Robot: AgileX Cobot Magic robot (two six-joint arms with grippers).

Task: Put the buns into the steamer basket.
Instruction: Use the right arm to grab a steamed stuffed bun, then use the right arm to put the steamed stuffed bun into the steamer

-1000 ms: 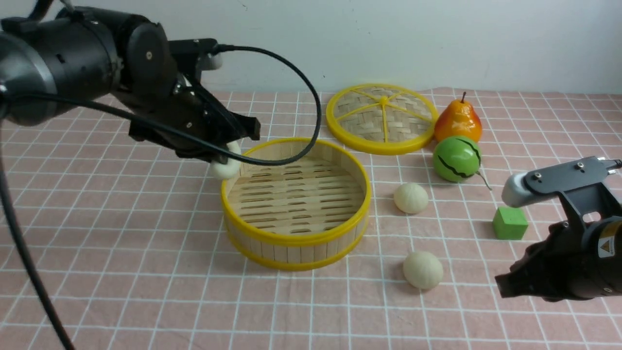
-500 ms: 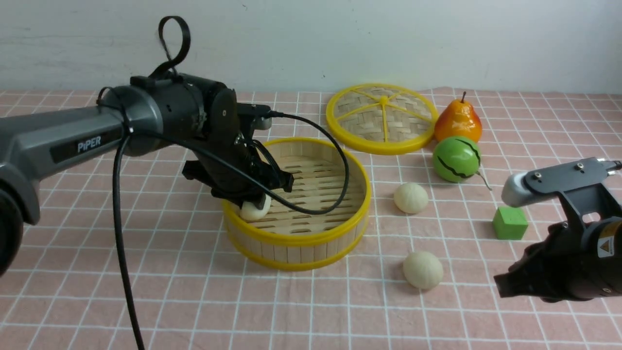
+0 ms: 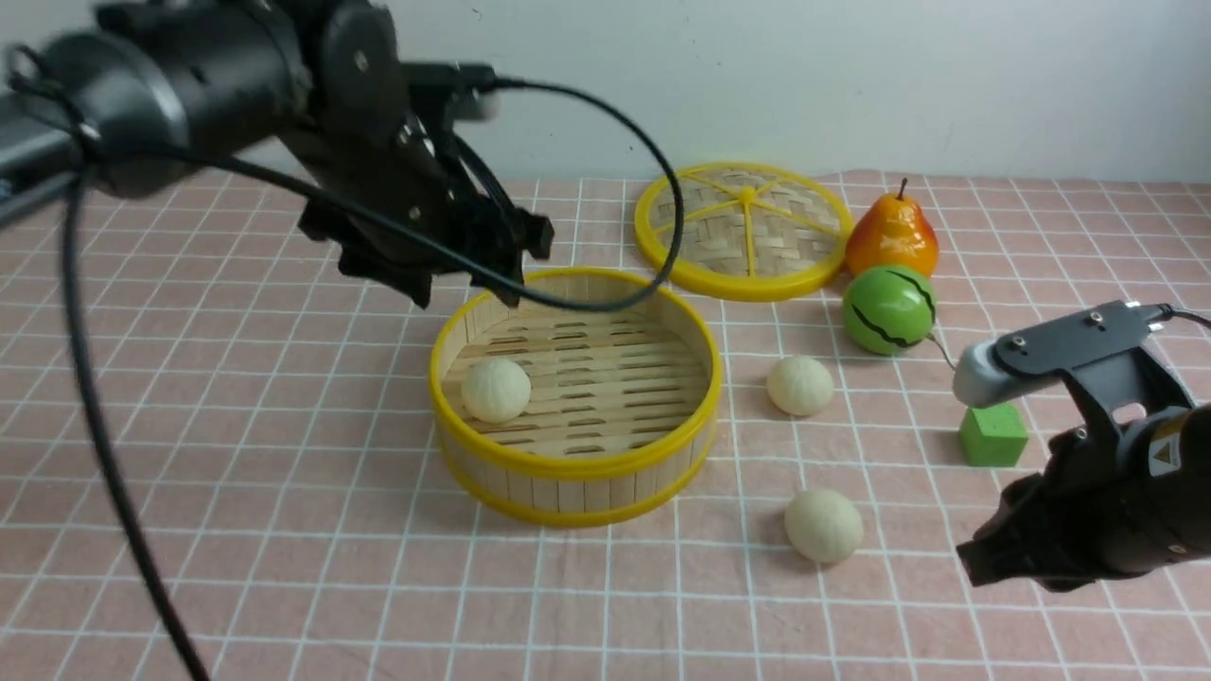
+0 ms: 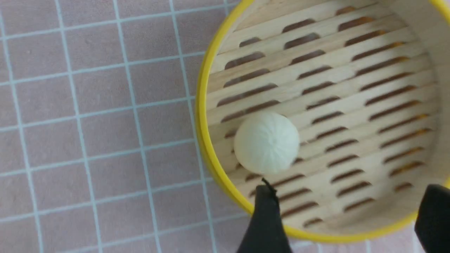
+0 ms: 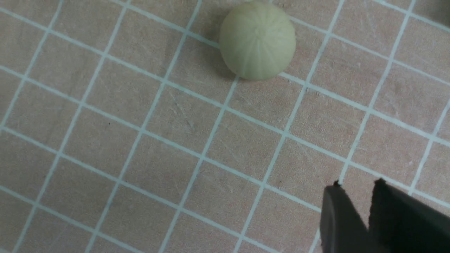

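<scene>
The inside bun [image 3: 496, 390] sits on the slatted floor of the steamer basket [image 3: 577, 463], close to its left wall; in the left wrist view its pleats face up and nothing touches it. Two more buns lie outside on the bench [image 3: 284, 473], on the pink checked cloth right of the basket. The far bun [image 3: 800, 385] is near the basket's right wall but not touching it. The near bun [image 3: 823, 525] lies closer to the camera, apart from the rim. The left jaws hang above the basket's far-left rim, spread wide and empty. The left arm [image 3: 199, 76] is blurred in the front view. The right jaws are low over the bench at the right edge, almost closed w/ only a slit between them, holding nothing. One bun shows ahead of them in the right wrist view, prob. the near one. Behind the basket lies a woven lid [image 3: 746, 230] w/ yellow spokes. Right of it are a pear [image 3: 891, 235] and a green striped melon ball [image 3: 888, 309]. A green cube [image 3: 991, 434] sits just beside the right arm [image 3: 1116, 492].
</scene>
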